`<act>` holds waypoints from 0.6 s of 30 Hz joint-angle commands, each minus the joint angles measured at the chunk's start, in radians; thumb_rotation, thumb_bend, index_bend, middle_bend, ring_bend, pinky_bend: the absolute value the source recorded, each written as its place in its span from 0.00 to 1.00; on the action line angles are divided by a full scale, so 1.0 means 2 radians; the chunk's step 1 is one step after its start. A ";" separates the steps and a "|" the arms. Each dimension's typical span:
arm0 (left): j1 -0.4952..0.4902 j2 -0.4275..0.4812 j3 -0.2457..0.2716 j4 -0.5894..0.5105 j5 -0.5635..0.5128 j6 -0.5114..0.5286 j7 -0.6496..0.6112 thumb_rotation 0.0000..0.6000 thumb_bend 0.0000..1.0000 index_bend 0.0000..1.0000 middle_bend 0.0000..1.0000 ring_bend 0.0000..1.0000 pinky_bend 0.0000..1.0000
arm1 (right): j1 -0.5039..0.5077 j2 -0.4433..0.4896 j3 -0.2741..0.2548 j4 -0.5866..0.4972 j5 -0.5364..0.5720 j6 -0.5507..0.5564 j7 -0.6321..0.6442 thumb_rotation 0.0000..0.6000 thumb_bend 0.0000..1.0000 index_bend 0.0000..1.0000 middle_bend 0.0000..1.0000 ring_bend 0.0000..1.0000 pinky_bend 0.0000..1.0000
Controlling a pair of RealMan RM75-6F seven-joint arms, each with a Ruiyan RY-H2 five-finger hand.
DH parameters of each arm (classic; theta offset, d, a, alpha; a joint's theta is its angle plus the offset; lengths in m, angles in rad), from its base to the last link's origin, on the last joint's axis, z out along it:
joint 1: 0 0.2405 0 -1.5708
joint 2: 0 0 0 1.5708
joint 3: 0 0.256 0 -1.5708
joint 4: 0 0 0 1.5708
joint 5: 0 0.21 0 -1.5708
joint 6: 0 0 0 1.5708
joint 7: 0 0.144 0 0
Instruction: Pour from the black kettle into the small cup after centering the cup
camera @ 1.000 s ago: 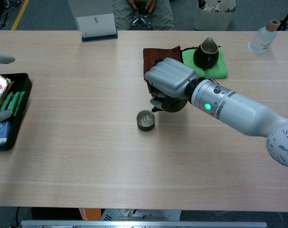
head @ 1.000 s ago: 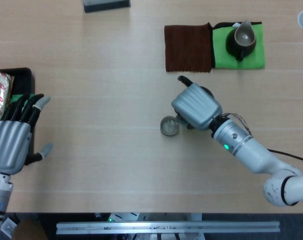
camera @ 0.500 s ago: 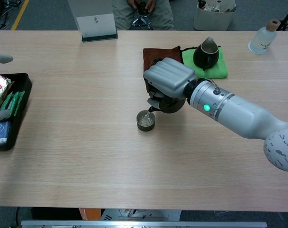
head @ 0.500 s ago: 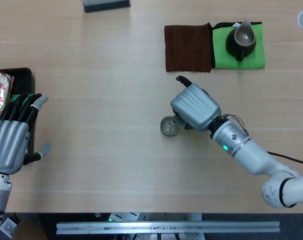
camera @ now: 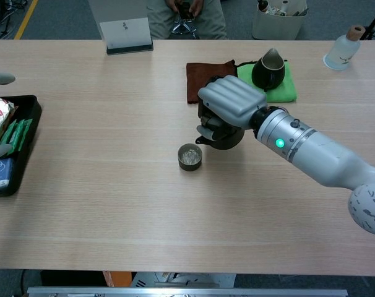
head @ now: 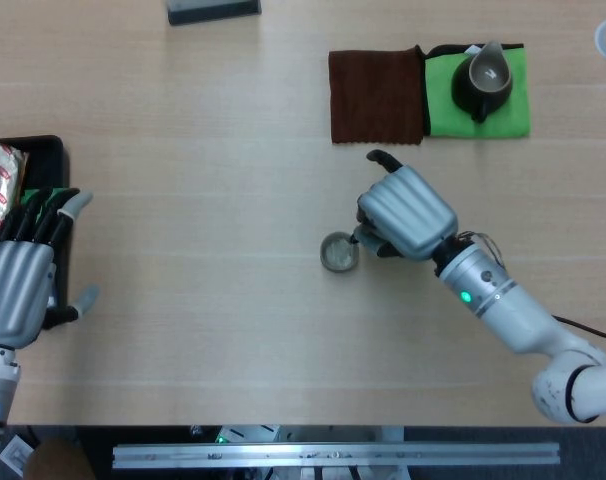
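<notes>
- The right hand (camera: 229, 106) wraps the black kettle (camera: 224, 136), its fingers curled over the dark body; the spout sits just beside the small cup (camera: 190, 156), up and to the cup's right in the chest view, not over its mouth.
- The step in hand looks like the pour, or its close. To do it well, the spout should hang above the middle of the cup's mouth, close over the rim, and the wrist should tip slowly so the stream stays thin.
- The cup is small and light, so a bump from the kettle would likely shift it; the hand ought to stay clear of the rim.
- The cup stands alone on the bare counter (head: 203, 200), near its middle. Whether liquid is inside cannot be told.
- The left hand (head: 23, 285) holds nothing, fingers straight and slightly apart, at the counter's left edge beside a black tray (camera: 17, 148) of packets.
- Count: one black kettle, one small cup, one dark pitcher (head: 482, 80) on one green cloth (head: 513, 100), one brown cloth (head: 376, 96), one tray, one pale bottle (camera: 342, 51), one card stand (camera: 125, 34).
</notes>
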 commanded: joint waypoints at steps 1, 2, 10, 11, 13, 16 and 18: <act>0.000 0.000 -0.001 -0.001 -0.001 0.000 0.000 1.00 0.22 0.10 0.12 0.08 0.15 | -0.017 0.000 -0.007 0.012 -0.029 0.017 0.037 0.98 0.38 1.00 1.00 1.00 0.19; 0.000 0.000 -0.002 -0.001 -0.001 0.000 0.001 1.00 0.22 0.10 0.12 0.08 0.15 | -0.021 0.001 -0.007 0.012 -0.034 0.018 0.051 0.98 0.38 1.00 1.00 1.00 0.19; -0.003 0.000 -0.003 0.002 -0.005 -0.006 0.002 1.00 0.22 0.10 0.12 0.08 0.15 | -0.055 0.019 -0.016 0.019 -0.089 0.055 0.144 0.98 0.38 1.00 1.00 1.00 0.20; -0.004 0.000 -0.004 0.003 -0.005 -0.006 0.002 1.00 0.22 0.10 0.12 0.08 0.15 | -0.060 0.024 -0.017 0.019 -0.091 0.060 0.149 0.98 0.38 1.00 1.00 1.00 0.20; -0.005 0.001 -0.005 0.004 -0.005 -0.006 0.000 1.00 0.22 0.10 0.12 0.08 0.15 | -0.070 0.034 -0.020 0.022 -0.096 0.070 0.156 0.98 0.38 1.00 1.00 1.00 0.20; -0.006 0.004 -0.007 0.005 -0.010 -0.008 -0.001 1.00 0.22 0.10 0.12 0.08 0.15 | -0.084 0.045 -0.026 0.027 -0.102 0.077 0.173 0.98 0.38 1.00 1.00 1.00 0.20; -0.006 0.006 -0.009 0.005 -0.013 -0.008 -0.002 1.00 0.22 0.10 0.12 0.08 0.15 | -0.092 0.052 -0.030 0.033 -0.109 0.083 0.184 0.98 0.38 1.00 1.00 1.00 0.20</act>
